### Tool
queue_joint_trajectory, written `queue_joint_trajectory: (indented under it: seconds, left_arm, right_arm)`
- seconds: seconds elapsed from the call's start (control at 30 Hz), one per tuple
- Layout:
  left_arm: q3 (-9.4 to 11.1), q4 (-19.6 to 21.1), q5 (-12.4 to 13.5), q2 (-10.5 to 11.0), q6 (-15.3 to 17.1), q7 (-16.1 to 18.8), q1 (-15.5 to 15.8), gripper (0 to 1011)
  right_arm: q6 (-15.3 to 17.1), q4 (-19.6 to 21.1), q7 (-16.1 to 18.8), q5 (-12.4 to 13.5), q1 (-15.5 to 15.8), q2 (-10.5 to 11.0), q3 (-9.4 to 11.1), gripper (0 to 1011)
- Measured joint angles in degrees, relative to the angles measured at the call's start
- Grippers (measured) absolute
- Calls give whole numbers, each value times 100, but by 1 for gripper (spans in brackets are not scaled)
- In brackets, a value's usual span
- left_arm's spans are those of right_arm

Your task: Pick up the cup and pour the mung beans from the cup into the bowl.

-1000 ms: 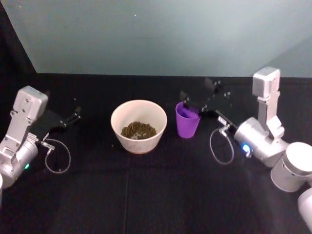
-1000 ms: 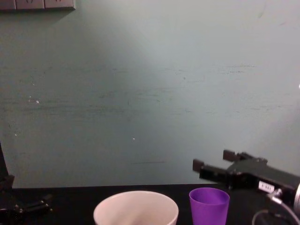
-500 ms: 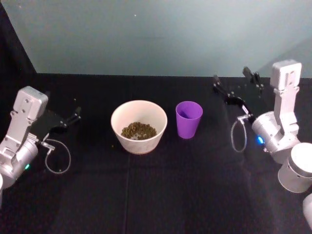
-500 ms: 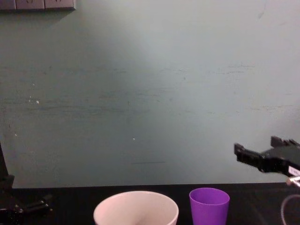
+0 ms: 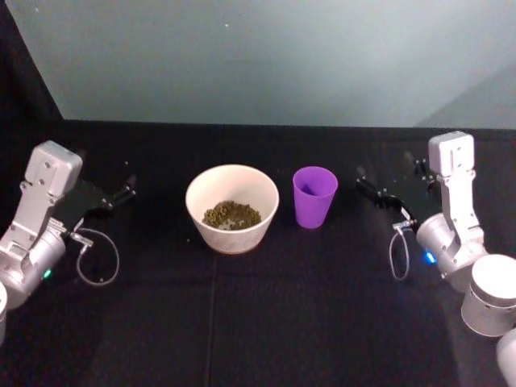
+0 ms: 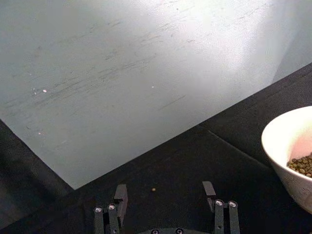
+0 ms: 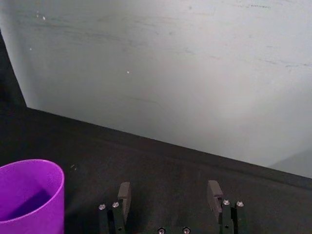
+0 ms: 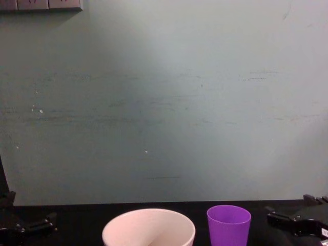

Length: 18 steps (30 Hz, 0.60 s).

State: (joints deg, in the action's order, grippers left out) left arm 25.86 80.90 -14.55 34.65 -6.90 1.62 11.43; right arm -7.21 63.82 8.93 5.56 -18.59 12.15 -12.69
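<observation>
The purple cup (image 5: 314, 196) stands upright on the black table, just right of the cream-white bowl (image 5: 197, 190). Mung beans (image 5: 230, 214) lie in the bowl's bottom. The part of the cup's (image 7: 29, 195) inside that shows is bare purple. My right gripper (image 5: 391, 179) hangs open to the right of the cup, apart from it, with nothing between its fingers (image 7: 124, 192). Low in the chest view, the cup (image 8: 228, 223) sits between the bowl (image 8: 118, 233) and the right gripper (image 8: 296, 212). My left gripper (image 5: 127, 181) is parked open, left of the bowl (image 6: 280, 156).
A pale green wall (image 5: 258, 56) closes off the back of the table. Black tabletop (image 5: 266, 306) stretches in front of the bowl and cup. A single stray bean (image 6: 153, 189) lies on the cloth ahead of the left gripper.
My right gripper has left the cup's rim, swung back to the right and come down lower. The cup stays upright beside the bowl. The left arm has not moved.
</observation>
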Motion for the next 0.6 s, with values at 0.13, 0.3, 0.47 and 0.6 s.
queue_joint_trajectory:
  seconds: [0.13,0.3,0.47,0.6]
  left_arm:
    - [0,0,0,0,0,0,0,1000]
    - [0,0,0,0,0,0,0,1000]
    - [0,0,0,0,0,0,0,1000]
    - [0,0,0,0,0,0,0,1000]
  right_arm:
    - [11,19,2,-12,10,-3,2,1003]
    - [6,11,7,-6,3,-1,2,1002]
    - [-2,1,9,-2,-3,0,-1,1003]
    - [-7,-4,11,3,-7,2,-3,1003]
